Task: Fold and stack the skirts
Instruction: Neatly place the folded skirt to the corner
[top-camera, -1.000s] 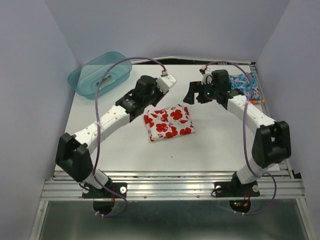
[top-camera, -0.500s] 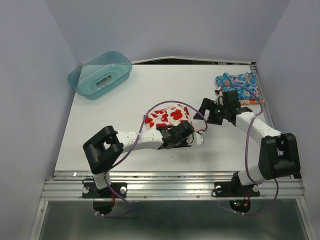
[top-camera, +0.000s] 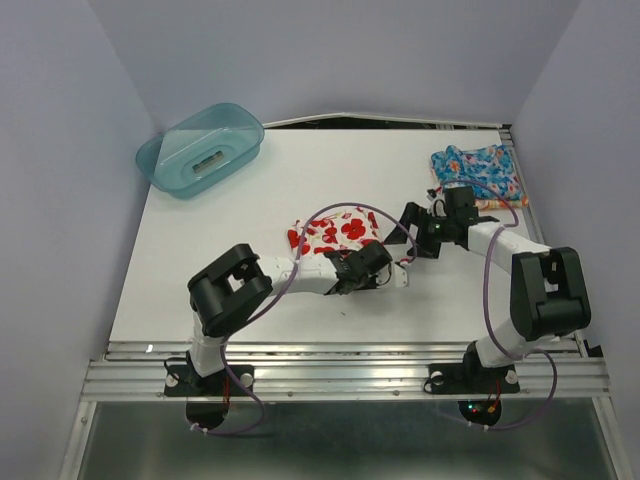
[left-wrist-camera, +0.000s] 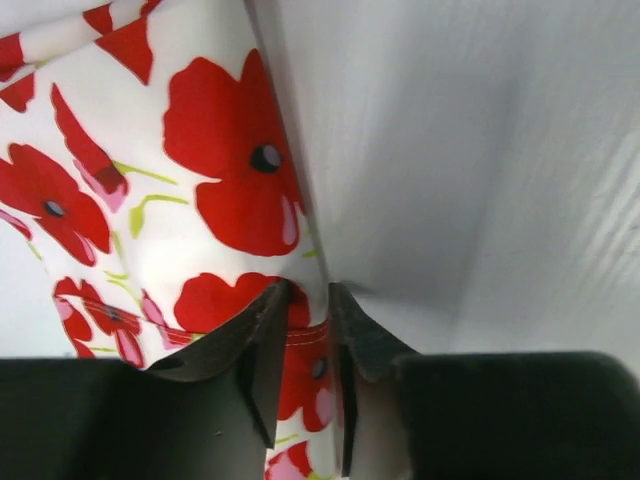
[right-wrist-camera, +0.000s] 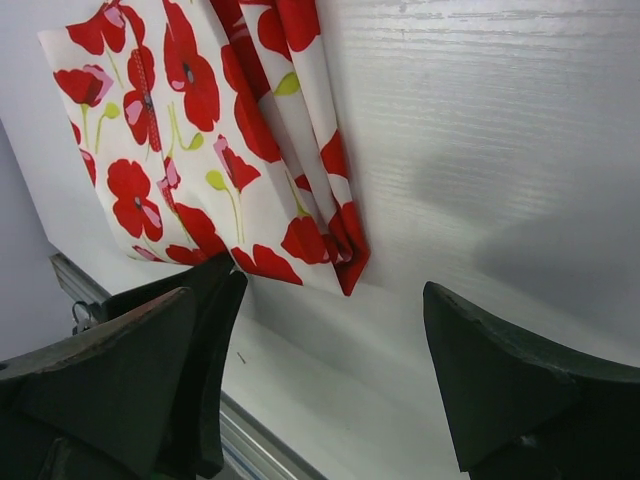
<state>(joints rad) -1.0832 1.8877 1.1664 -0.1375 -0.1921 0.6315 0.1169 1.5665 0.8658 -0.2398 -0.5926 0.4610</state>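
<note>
Worktop: a white worktop (top-camera: 250, 210), walled on 3 sides by pale grey panels.
Poppy skirt: a folded white cloth skirt with red poppies (top-camera: 335, 232) lies flat near the middle of the worktop.
Left arm: the white and black left arm (top-camera: 290, 275) reaches right along the near side of the poppy skirt. The left jaws are closing on its near-right hemmed edge, with cloth not yet pinched between them.
Right arm: the right arm (top-camera: 495, 240) reaches left. The right jaws are released and spread wide, just right of the poppy skirt and grasping nothing.
Blue skirt: a blue cloth skirt with multicoloured flowers (top-camera: 478, 172) lies at the far right, well apart from the poppy skirt.
Tub: a translucent teal plastic tub (top-camera: 200, 150) sits at the far left corner.
</note>
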